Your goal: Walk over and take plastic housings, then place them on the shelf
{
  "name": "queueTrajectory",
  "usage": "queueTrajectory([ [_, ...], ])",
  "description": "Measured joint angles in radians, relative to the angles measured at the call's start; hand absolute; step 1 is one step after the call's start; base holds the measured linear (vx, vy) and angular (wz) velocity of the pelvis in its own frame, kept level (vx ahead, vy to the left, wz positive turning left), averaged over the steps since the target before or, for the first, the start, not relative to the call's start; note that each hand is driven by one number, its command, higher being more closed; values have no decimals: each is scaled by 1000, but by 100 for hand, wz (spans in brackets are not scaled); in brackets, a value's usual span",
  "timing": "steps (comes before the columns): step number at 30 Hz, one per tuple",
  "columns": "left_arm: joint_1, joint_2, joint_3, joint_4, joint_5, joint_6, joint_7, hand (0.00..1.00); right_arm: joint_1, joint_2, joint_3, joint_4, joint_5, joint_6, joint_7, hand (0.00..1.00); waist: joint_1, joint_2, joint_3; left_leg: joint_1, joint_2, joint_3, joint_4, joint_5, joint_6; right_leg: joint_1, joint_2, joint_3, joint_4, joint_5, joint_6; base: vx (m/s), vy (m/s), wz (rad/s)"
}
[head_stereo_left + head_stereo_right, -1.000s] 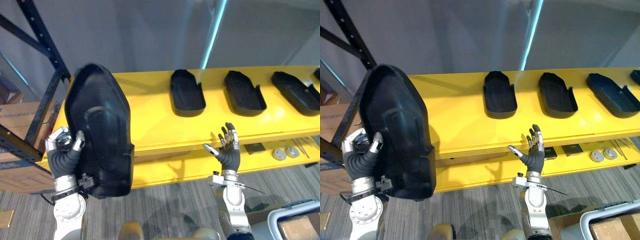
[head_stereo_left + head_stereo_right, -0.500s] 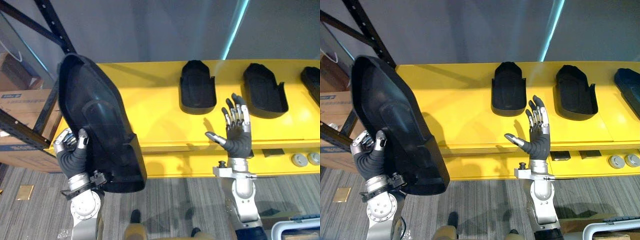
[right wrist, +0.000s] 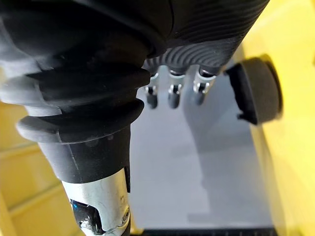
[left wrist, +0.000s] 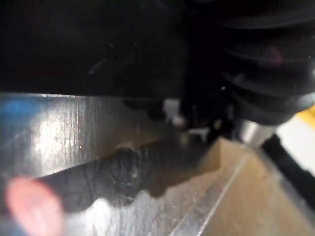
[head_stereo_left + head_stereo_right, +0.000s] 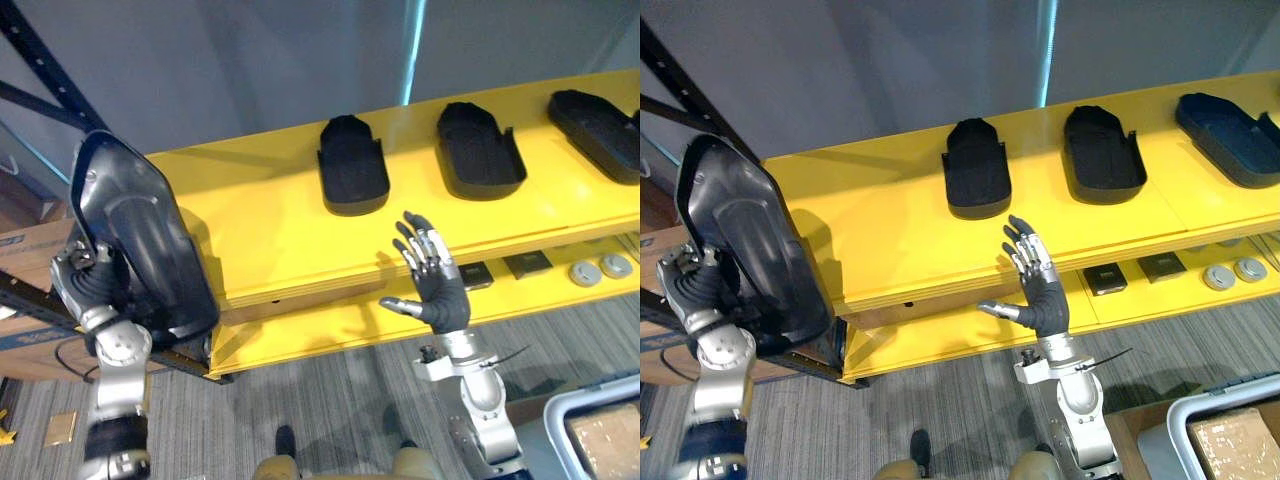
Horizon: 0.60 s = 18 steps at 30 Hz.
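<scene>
Seemingly three housings (image 5: 353, 165) on shelf (image 5: 270, 235); left robot hand (image 5: 88, 285) grips housing (image 5: 140, 245).

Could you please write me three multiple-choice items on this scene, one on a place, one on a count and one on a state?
1. Where is the held housing that the left hand has?
A) raised on end at the left end of the yellow shelf
B) lying on the floor
C) on the lower level among the discs

2. How many housings lie on the shelf's top board in view?
A) one
B) three
C) five

3. What state is the right hand in?
A) shut on a housing
B) pressing on a disc
C) open, holding nothing

Answers:
1 A, the left hand grips it off the board by the shelf's end.
2 B, the left housing, middle housing and right housing lie in a row.
3 C, its fingers are spread in the air before the shelf's front edge.
</scene>
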Motion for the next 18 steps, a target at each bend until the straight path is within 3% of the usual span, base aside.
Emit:
queueTrajectory([
  [6, -140, 39, -16, 124, -136, 25, -114, 100, -22, -47, 67, -62, 2, 43, 16, 0, -15, 25, 59, 0, -15, 20, 2, 8, 12, -41, -15, 24, 59, -30, 3, -40, -9, -6],
  [10, -204, 83, -30, 235, -190, 121, -180, 100, -42, -62, 92, -74, 16, 88, 18, 0, -40, 27, 85, -11, -19, 50, 3, 8, 12, -83, -17, 54, 83, -33, 5, -32, 7, -18],
  [12, -235, 86, -30, 252, -203, 171, -197, 100, -51, -64, 114, -83, 61, 109, 19, 0, -50, 22, 97, -19, -21, 61, 5, 9, 12, -104, -18, 68, 95, -32, 6, -10, 8, -14],
  [13, -254, 93, -31, 258, -238, 218, -217, 100, -61, -65, 149, -112, 129, 129, 18, 0, -57, 21, 118, -32, -21, 75, 11, 9, 12, -124, -17, 81, 104, -32, 6, -10, 4, -17],
  [18, -302, 94, -29, 264, -273, 280, -221, 100, -75, -64, 180, -193, 226, 158, 14, 0, -61, 27, 174, -55, -19, 93, 19, 10, 14, -161, -16, 89, 131, -31, 6, -6, -9, -5],
])
